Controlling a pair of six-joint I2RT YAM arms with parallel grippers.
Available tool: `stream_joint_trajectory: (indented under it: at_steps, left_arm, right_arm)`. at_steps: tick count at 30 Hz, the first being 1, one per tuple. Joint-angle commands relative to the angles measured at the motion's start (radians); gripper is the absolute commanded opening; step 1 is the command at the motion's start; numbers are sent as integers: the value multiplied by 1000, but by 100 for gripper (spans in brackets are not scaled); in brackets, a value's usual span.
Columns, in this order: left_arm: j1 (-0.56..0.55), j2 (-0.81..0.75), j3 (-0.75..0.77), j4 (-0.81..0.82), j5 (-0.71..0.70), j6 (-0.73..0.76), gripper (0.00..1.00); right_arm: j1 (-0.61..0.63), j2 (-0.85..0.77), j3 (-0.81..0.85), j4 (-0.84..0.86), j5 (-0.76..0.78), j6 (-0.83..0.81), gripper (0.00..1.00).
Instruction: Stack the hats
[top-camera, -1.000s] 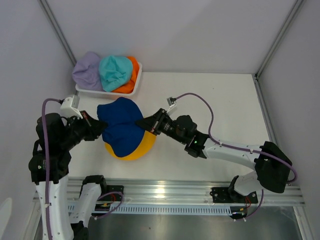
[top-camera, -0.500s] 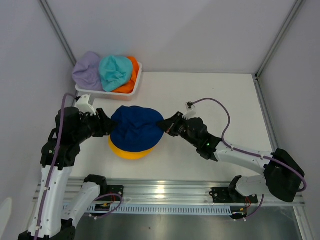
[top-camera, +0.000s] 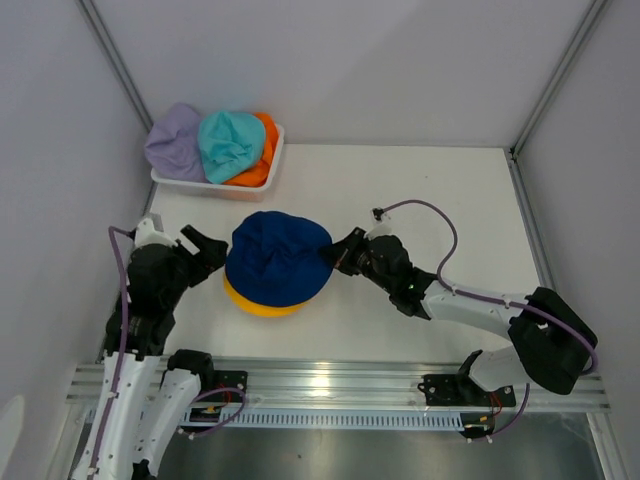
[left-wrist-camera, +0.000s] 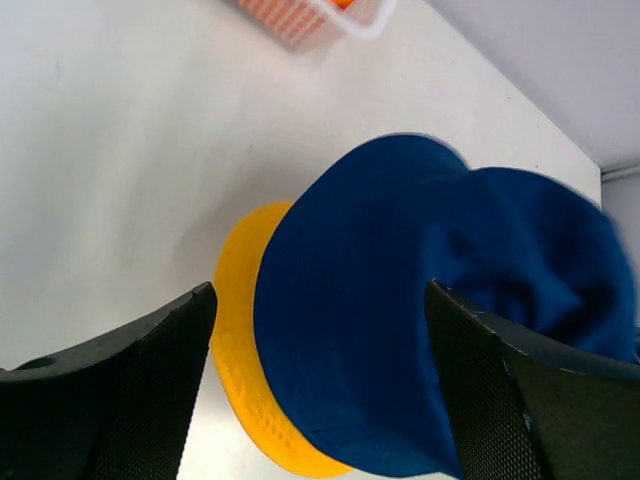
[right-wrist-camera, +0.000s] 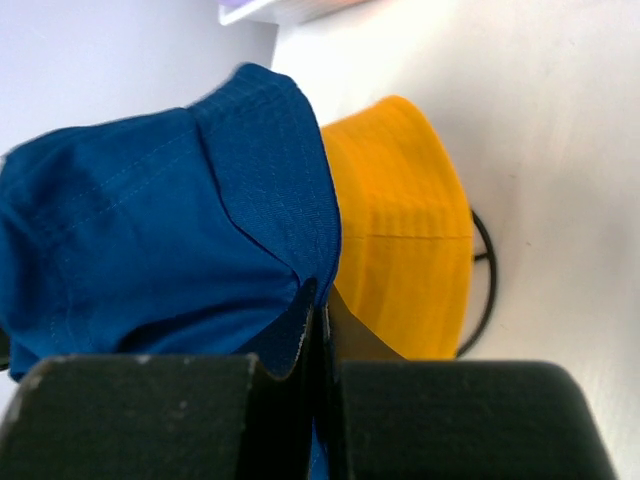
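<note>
Navy hat (top-camera: 278, 258) sits over the yellow hat (top-camera: 260, 306) mid-tabletop (top-camera: 400, 190), right jaws clamped on its right brim edge, left jaws spread wide and empty just off its left side.

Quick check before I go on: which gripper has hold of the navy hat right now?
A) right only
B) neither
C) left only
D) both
A: in the right wrist view the right gripper is pinched shut on the brim of the navy hat, while the left gripper stands wide open with nothing clamped between its fingers.
</note>
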Motion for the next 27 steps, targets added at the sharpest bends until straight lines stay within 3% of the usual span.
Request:
stream_joint_trajectory:
  at_steps: [1, 5, 13, 20, 24, 27]
  left_arm:
    - [10, -84, -181, 184, 18, -230, 86]
    - [13, -193, -356, 350, 38, -282, 84]
    - [54, -206, -492, 547, 151, -314, 76]
    - [68, -129, -508, 600, 202, -329, 76]
    - [77, -132, -565, 669, 231, -368, 68]
    - [77, -115, -560, 657, 233, -371, 69]
  right_arm:
    - [12, 5, -60, 37, 75, 16, 0]
    - [25, -8, -113, 100, 112, 29, 0]
    - [28, 17, -90, 98, 94, 23, 0]
    - [26, 29, -71, 86, 92, 21, 0]
    - [28, 37, -64, 75, 91, 23, 0]
    - [26, 46, -59, 74, 92, 27, 0]
